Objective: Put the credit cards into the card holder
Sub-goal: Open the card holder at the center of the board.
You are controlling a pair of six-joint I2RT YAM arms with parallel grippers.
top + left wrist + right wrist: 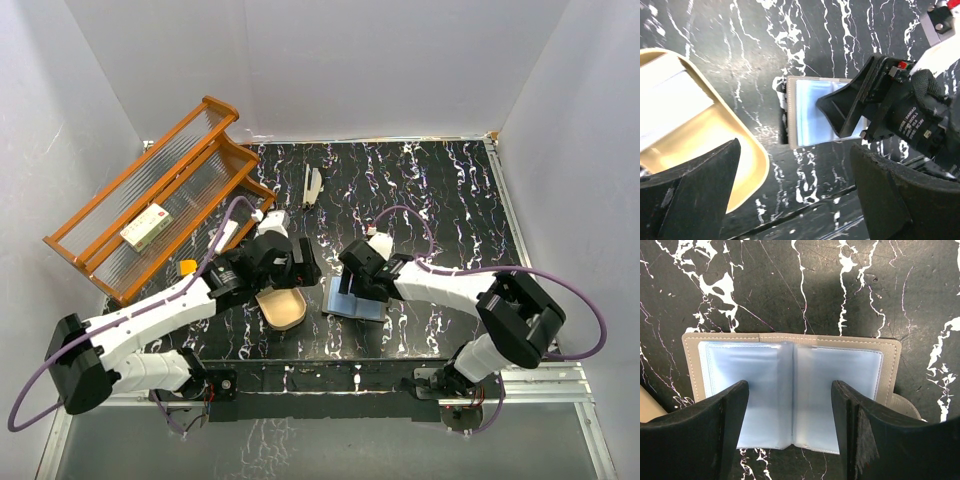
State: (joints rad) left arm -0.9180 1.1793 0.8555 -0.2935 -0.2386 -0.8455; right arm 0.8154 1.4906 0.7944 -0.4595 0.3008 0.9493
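The card holder (837, 372) lies open on the black marble table, bluish sleeves up and grey-brown border around them. It also shows in the top view (348, 304) and in the left wrist view (807, 117). My right gripper (788, 407) is open and hangs low over it, one finger on each side of the middle fold (362, 272). The credit cards (672, 107) show as a pale white flat rectangle inside the tan oval tray (754, 167). My left gripper (795, 172) is open and holds nothing. It hovers over the tray's right edge (293, 268).
The tan tray (285, 314) sits just left of the card holder, near the front edge. An orange slatted rack (160, 195) with a white box (147, 226) fills the back left. A small white object (312, 187) lies at the back centre. White walls enclose the table.
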